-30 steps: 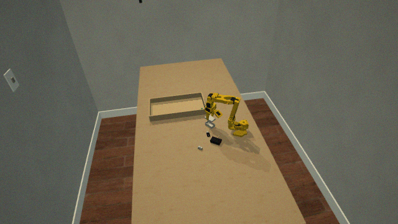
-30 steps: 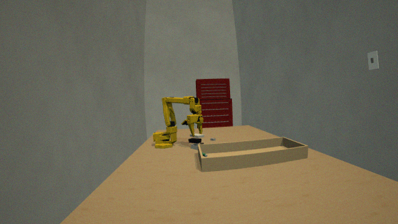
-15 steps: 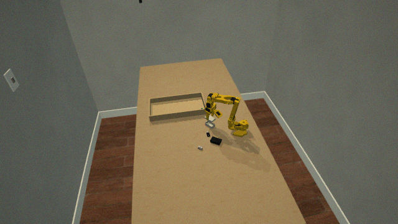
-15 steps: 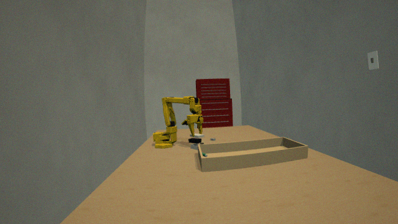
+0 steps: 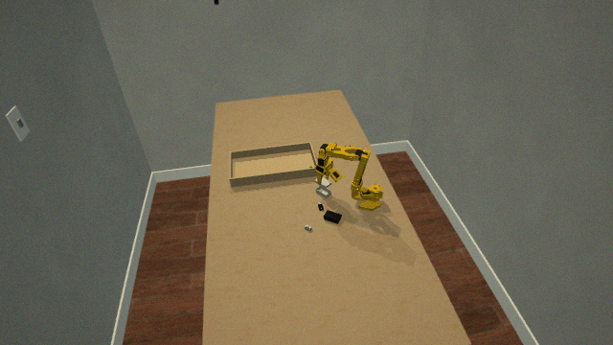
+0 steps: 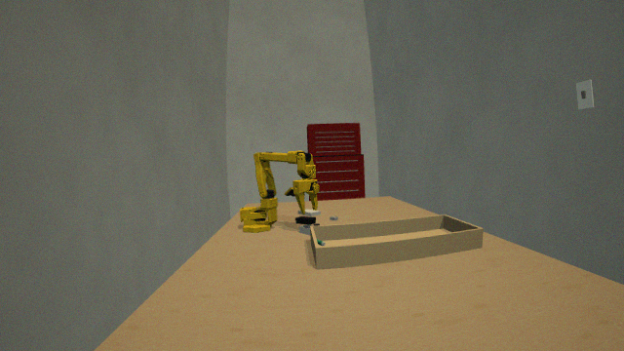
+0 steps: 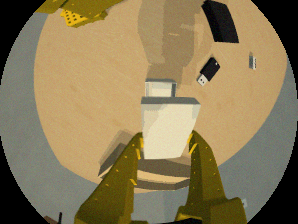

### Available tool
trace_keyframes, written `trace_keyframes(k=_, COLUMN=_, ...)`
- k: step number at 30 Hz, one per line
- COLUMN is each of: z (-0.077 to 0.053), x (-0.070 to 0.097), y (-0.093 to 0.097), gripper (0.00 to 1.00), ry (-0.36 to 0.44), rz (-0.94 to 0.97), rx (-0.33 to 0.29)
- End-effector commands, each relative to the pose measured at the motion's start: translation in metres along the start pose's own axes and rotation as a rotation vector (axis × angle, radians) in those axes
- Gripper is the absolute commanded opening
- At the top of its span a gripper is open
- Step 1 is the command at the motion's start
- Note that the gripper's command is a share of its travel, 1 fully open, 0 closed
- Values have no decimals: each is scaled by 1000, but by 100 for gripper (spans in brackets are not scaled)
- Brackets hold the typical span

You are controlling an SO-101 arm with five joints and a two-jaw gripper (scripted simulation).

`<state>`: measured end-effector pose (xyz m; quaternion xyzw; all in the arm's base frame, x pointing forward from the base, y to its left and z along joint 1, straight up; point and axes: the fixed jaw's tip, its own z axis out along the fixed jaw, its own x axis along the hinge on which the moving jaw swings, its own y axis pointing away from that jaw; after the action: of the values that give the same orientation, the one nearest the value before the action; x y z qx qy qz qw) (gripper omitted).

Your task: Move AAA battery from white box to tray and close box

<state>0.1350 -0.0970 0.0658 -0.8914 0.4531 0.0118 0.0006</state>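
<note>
My gripper (image 5: 325, 181) is shut on the white lid (image 7: 169, 129) and holds it a little above the table, just off the tray's near right corner. The open white box base (image 5: 324, 192) stands right below it; in the wrist view the base (image 7: 160, 88) shows just beyond the lid's edge. A small green object, seemingly the AAA battery (image 6: 320, 242), lies inside the tray (image 5: 272, 164) in the corner nearest the arm. In the exterior view the gripper (image 6: 308, 207) holds the lid over the base.
A black box (image 5: 332, 217) lies on the table in front of the arm's base. A small black stick (image 5: 320, 207) and a small grey piece (image 5: 308, 228) lie near it. A red cabinet (image 6: 336, 161) stands behind the table.
</note>
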Motion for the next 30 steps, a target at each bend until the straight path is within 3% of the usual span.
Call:
trace_keyframes(k=1, z=-1, x=3, y=0, gripper=20, ry=21, rz=-1, rx=10)
trace_keyframes(k=30, z=25, x=4, y=0, gripper=20, ry=21, rz=-1, rx=10)
